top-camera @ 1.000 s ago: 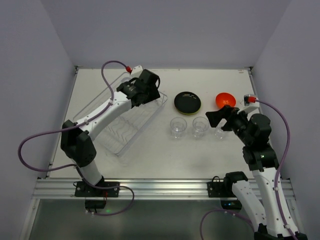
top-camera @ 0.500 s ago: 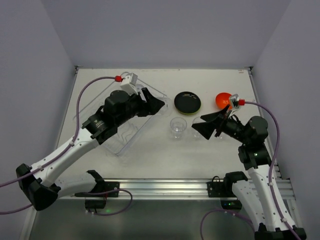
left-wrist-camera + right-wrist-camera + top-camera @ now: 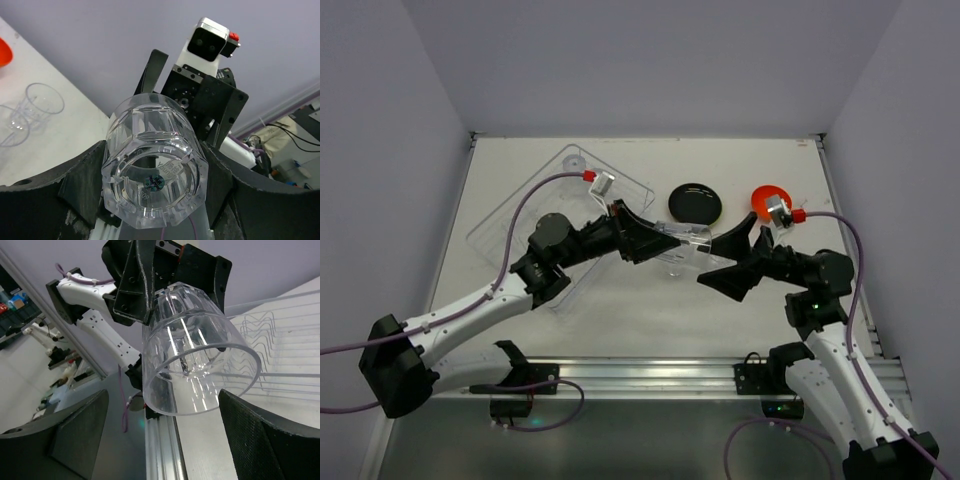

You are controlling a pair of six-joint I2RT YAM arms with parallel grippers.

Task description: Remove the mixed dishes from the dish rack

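Left gripper (image 3: 658,240) was clamped on the base end of a clear plastic cup (image 3: 686,243), held on its side in mid-air at the centre of the overhead frame, open mouth toward the right arm. Right gripper (image 3: 706,262) faced it with jaws spread wide, one finger above and one below the rim. In the right wrist view neither pad was touching the cup (image 3: 197,350) yet. A second ago the left arm was over the dish rack (image 3: 505,210) at upper left and the right gripper sat low near the orange-red bowl (image 3: 767,200). Both had since swung inward to meet. Reads as a hand-over: cup lifted out of the rack and offered across, not yet taken. Black plate (image 3: 695,203) and bowl lay on the table (image 3: 620,320) above centre, outside the rack. Two standing cups (image 3: 44,102) showed in the left wrist view. What looked like one more cup (image 3: 575,160) sat in the rack's far corner, so unloading seemed unfinished.
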